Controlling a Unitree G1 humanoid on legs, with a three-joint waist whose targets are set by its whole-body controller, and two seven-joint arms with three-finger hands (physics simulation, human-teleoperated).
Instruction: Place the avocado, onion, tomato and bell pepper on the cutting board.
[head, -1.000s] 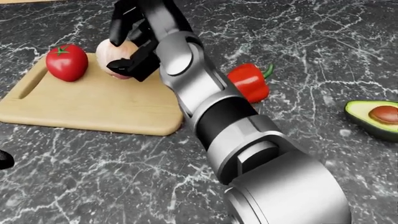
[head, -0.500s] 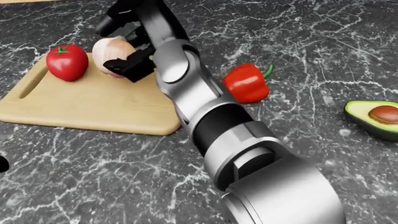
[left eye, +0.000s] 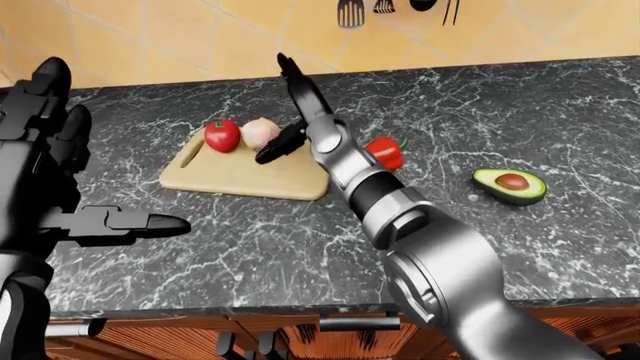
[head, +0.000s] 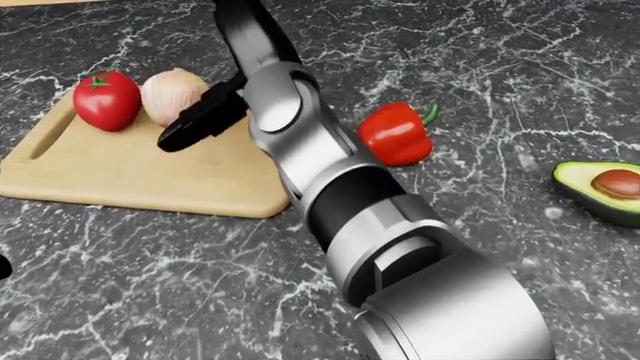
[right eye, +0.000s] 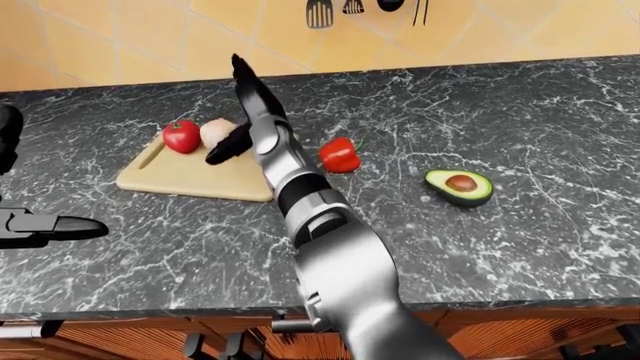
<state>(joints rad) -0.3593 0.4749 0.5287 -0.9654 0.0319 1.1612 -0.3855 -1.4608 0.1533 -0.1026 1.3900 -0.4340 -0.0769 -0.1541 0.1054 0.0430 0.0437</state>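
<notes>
So the right hand (head: 215, 90) just let go of the onion (head: 172, 96). Half a second back the fingers were wrapped round it, now they're splayed wide, one black finger (head: 200, 120) pointing down-left across the board and another sticking up toward the far wall, nothing in the grip. The onion sits on the cutting board (head: 130, 176) at its far edge, right beside the tomato (head: 106, 100), looks like they're touching or near enough, and it has settled slightly left of where it was being held. It looks stable to me but it's round, so a clumsy pull-back with that low finger could nudge it. That makes two of four done by my count. Still off the board: the bell pepper (head: 397, 133), lying on the counter (head: 520, 82) just to the right of the board and partly tucked behind the forearm in the head view, and the avocado (left eye: 510, 185) half, cut side up, well off to the right. The left hand (left eye: 60, 180) is parked at the near left over the counter edge, fingers spread with one stretched out flat, holding nothing. I'd guess the pepper goes next since it's the closest grab for that right arm.
</notes>
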